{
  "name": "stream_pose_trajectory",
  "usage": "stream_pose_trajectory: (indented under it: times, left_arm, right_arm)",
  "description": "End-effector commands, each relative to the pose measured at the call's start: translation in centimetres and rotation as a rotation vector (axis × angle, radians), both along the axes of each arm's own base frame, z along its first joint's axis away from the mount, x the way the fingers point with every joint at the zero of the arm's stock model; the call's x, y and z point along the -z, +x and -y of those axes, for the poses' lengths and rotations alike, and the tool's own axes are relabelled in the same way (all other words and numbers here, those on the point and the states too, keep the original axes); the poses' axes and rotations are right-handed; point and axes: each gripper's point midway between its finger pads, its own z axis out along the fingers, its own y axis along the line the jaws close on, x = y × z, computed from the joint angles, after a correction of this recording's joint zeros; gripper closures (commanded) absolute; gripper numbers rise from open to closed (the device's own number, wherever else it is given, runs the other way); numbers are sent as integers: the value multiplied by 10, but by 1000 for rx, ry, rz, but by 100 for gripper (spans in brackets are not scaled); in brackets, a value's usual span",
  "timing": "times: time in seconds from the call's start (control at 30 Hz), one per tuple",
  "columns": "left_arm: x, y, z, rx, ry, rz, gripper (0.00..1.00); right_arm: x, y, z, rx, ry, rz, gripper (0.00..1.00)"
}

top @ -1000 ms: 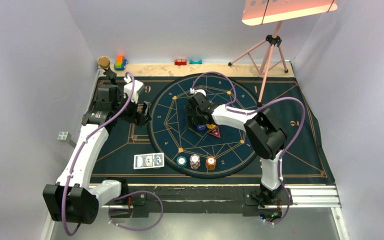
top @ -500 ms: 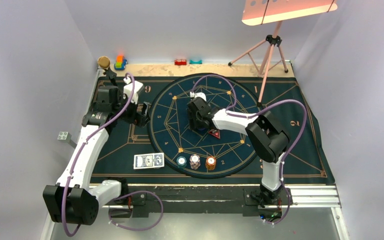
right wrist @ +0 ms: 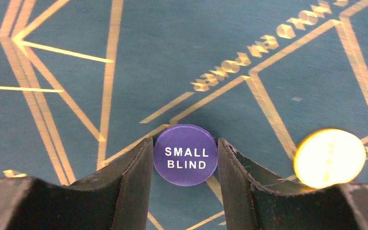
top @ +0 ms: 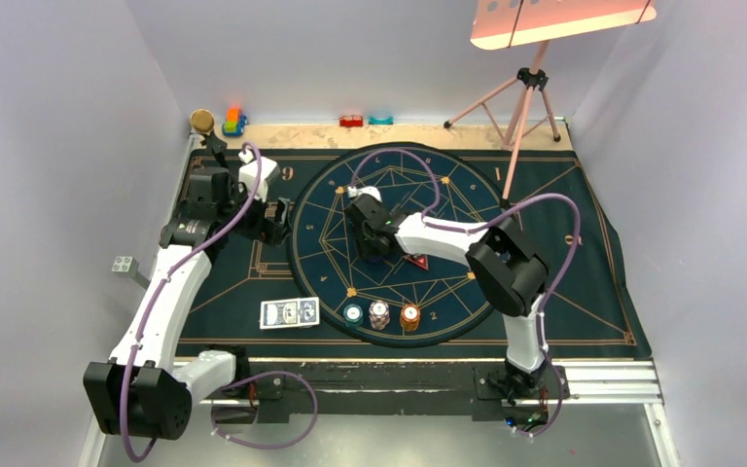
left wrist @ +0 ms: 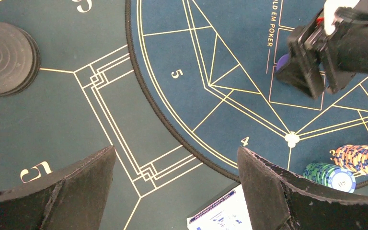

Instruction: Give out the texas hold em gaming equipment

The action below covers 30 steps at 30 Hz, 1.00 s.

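The round purple "SMALL BLIND" disc (right wrist: 186, 155), moving over the dark blue felt mat (right wrist: 172, 57), is gripped by the right gripper (right wrist: 185, 143), fingers narrowed, carry to the left and placing next; the left gripper (left wrist: 176, 149) is held wide.

Colour record: mat and game pieces.
Mat (top: 584, 292) is dark teal with gold line pattern. Violet disc (right wrist: 185, 155) has white lettering; yellow disc (right wrist: 329, 157) is plain. Triangle token (top: 416, 260) is red. Teal chips (top: 352, 313), white-pink chips (top: 379, 313) and orange chips (top: 409, 316) have striped edges. Cards (top: 290, 312) are blue-patterned.
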Motion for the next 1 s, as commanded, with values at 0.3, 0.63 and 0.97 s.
stream_pose_trajectory:
  times: [0.3,0.63,0.97]
  left_arm:
    - [1,9,-14,-87,-2,26,0]
    - [-3,8,-13,-90,-24,45,0]
    - [4,7,-15,-93,-19,36,0]
  right_arm:
    - [-35,-7,-120,-210,203,-45,64]
    - [-39,-3,-151,-239,300,-68,47]
    - [-80,5,-119,-203,313,8,5]
